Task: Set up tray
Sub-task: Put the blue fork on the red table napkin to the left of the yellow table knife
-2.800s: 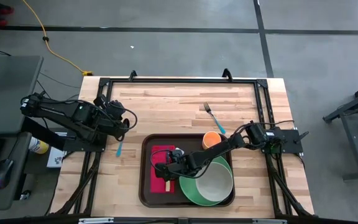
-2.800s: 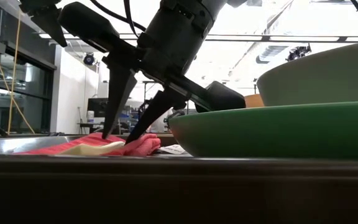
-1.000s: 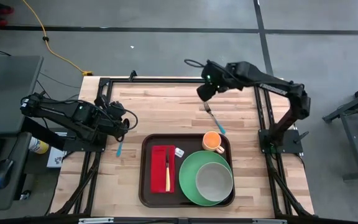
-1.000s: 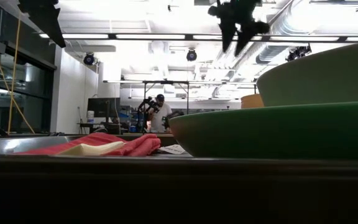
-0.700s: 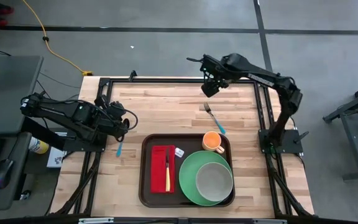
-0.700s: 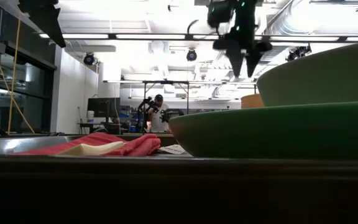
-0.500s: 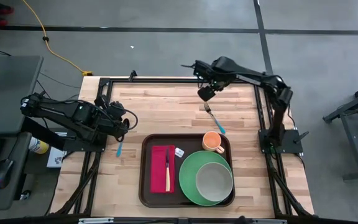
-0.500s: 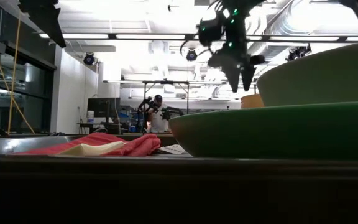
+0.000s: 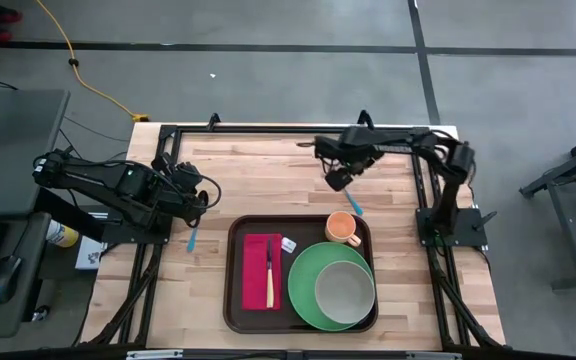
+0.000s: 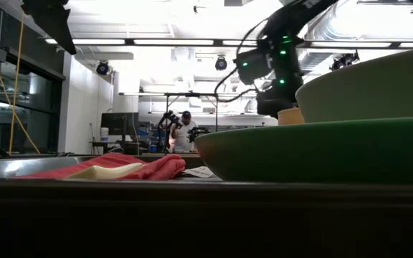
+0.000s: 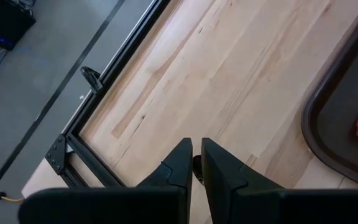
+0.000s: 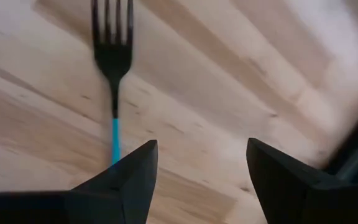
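Note:
The dark brown tray (image 9: 234, 300) lies at the table's near middle. On it sit a red napkin (image 9: 258, 265) with a pale-handled knife (image 9: 269, 282), a green plate (image 9: 306, 282) carrying a grey bowl (image 9: 345, 290), and an orange cup (image 9: 342, 228). A fork (image 12: 112, 59) with a blue handle (image 9: 354, 207) lies flat on the wood beyond the tray. My right gripper (image 12: 197, 180) hangs open just over the handle, which lies by one finger. My left gripper (image 11: 195, 163) is shut above the wood left of the tray.
A small blue utensil (image 9: 191, 238) lies on the wood below my left arm, left of the tray. A white tag (image 9: 288, 243) sits on the tray beside the napkin. Black frame rails (image 9: 288, 130) run along the table's far and side edges. Bare wood stretches between the fork and the left arm.
My right gripper has come from the tray toward the table's far edge and gone up a little, and now hangs low over the fork. The fork and the things on the tray have stayed in place.

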